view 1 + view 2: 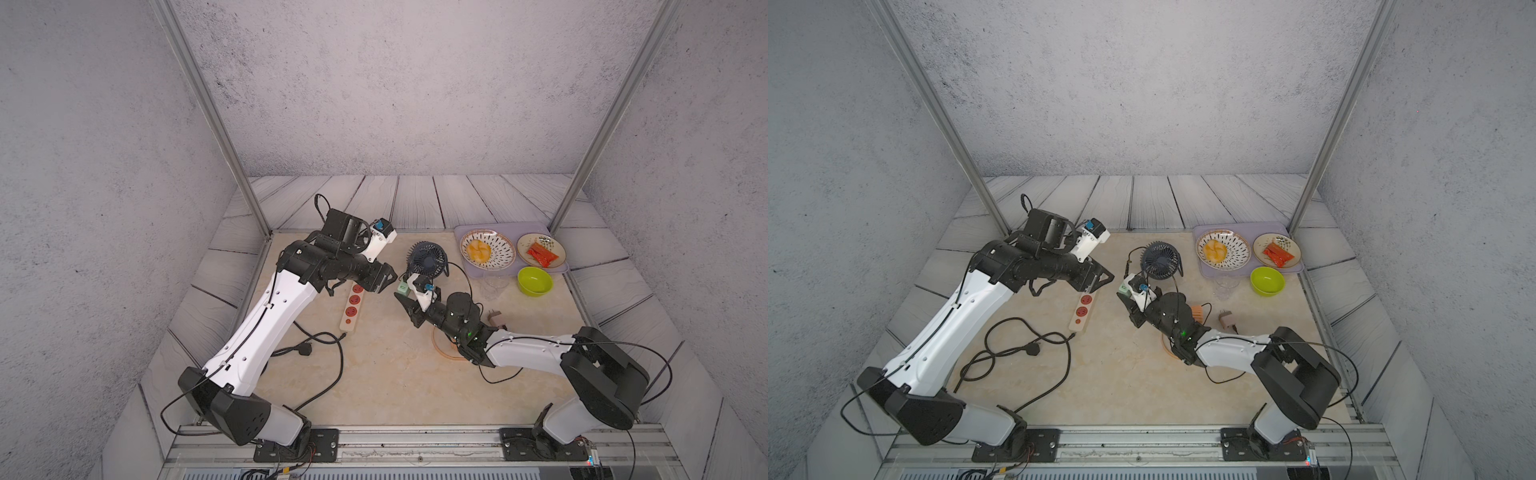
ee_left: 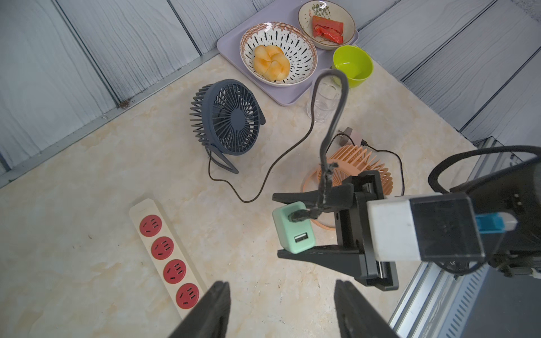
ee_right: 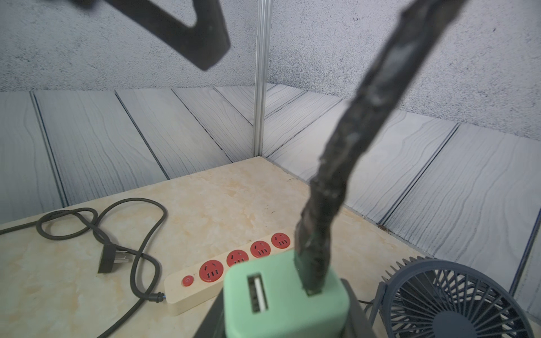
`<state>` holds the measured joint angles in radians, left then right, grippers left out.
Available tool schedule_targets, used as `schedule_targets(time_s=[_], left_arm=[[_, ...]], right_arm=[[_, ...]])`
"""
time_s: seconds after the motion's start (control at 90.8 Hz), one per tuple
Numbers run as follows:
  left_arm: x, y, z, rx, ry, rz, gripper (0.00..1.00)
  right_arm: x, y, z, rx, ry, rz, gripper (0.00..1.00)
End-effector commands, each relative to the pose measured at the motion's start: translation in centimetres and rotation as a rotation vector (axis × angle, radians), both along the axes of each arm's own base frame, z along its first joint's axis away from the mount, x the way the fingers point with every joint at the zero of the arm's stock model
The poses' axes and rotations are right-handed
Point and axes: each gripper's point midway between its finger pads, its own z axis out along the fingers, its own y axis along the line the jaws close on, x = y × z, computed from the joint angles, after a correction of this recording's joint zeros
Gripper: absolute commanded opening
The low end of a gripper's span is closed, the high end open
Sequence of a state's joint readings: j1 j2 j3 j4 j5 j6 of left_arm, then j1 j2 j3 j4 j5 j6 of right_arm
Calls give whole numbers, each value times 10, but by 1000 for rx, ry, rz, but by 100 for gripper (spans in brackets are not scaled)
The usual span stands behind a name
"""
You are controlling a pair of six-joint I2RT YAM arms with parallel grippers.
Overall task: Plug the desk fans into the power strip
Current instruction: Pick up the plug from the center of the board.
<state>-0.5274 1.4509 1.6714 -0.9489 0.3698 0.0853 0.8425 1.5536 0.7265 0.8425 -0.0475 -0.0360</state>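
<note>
Speckled grey walls [image 1: 374,83] all round, pale wood-look panels [image 1: 415,199] sloping below (printed planks, looks like), beige marbled tabletop [image 1: 395,374], aluminium posts [image 1: 216,124], one standing beyond the left gripper [image 1: 387,281].

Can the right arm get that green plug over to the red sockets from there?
Probably yes. The right tool grips the green charger beside the power strip, with bare tabletop between. The left tool hovers open near its far end, but nearer sockets look uncovered.
</note>
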Motion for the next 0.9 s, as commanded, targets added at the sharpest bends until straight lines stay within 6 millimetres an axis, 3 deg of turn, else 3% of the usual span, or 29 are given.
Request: schedule_targets(time_s=[0.0,0.451,0.892], left_arm=[[-1,-4,4,-42,3,-7,63],[3,-19,-21,-92,112,-6,59],[11,-28,-36,-100,161,12,56]], right_arm=[[-1,-1,28,61,-16,-15,27],[-2,0,51,89,18,-24,27],[-1,10,57,37,47,-41,26]])
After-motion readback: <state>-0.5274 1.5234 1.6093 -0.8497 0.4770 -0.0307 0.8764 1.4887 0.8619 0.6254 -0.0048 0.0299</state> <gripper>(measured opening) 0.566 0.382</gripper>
